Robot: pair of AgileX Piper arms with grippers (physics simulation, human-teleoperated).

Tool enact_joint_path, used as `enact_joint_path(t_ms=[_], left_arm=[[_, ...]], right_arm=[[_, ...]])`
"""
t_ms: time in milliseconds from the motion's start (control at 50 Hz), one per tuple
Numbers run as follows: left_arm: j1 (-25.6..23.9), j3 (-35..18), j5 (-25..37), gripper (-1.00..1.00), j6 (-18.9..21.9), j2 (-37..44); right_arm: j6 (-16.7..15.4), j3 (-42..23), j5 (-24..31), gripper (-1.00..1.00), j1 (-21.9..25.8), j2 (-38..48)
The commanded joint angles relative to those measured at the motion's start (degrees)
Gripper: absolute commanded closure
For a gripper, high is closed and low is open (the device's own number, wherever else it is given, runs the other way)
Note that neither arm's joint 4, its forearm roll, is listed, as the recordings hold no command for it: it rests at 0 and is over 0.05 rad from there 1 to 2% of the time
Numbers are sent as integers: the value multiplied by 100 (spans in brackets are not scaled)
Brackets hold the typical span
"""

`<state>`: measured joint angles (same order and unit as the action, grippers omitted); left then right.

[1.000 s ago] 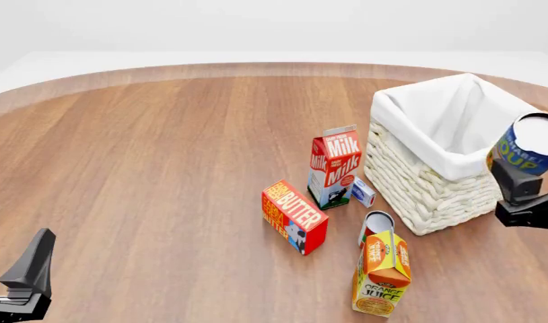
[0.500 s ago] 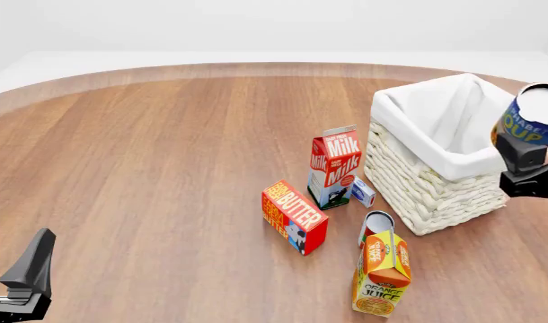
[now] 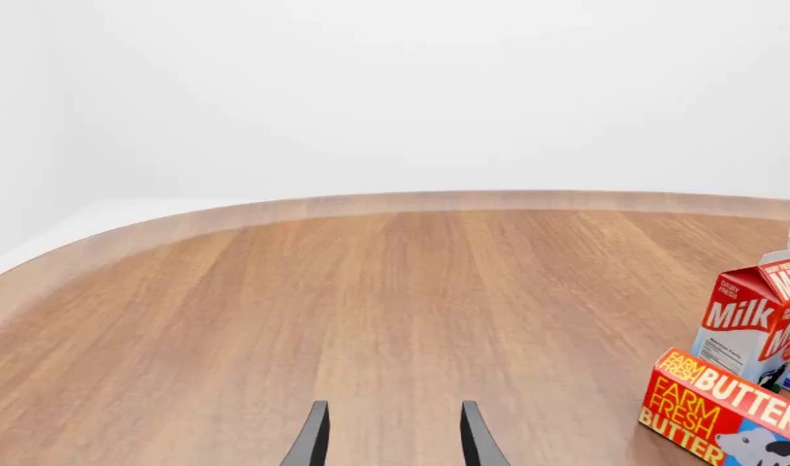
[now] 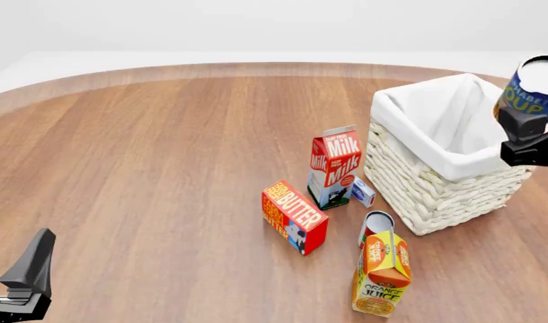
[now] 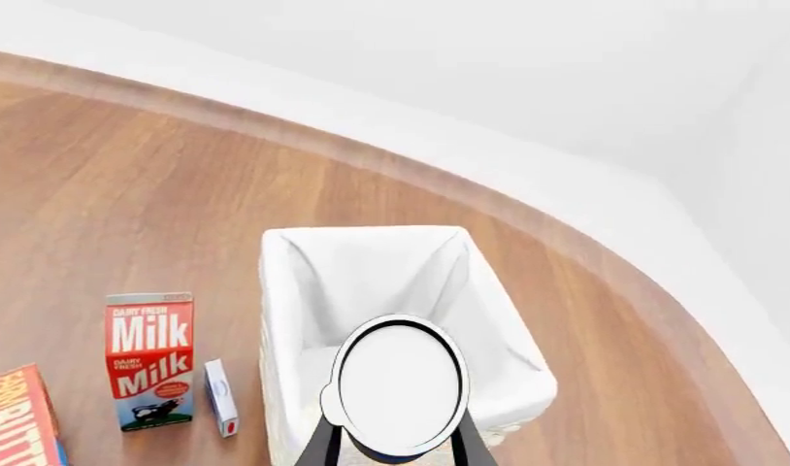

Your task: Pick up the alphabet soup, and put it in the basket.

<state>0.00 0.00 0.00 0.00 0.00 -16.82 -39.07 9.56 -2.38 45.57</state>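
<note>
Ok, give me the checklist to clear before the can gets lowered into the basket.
1. Right pincer shut on the soup can: ok, the can is held up off the table.
2. Can above the basket opening: cannot tell; the front view puts it at the far right rim, the right wrist view over the near edge.
3. Basket liner free of other items: ok as far as seen; the can hides part of it.
4. Milk carton and small box outside the basket, off the path: ok.
5. Left pincer open, away from the basket: ok.

Simulated tabletop scene — bare white backdrop, wood table (image 4: pixel 166 168), grocery cartons.
</note>
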Motion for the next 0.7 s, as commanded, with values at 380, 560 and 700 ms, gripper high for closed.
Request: enact_joint_path(t_ms=[380,560,700], left_arm=[[0,0,0,-100,0,0],[0,0,0,-100,0,0],[0,0,0,-100,0,0]], right_arm=[[-16,-761,-86,100,-72,923],[-15,-980,19,100,-45,1121],[34,-1273,167,100,-91,1307]])
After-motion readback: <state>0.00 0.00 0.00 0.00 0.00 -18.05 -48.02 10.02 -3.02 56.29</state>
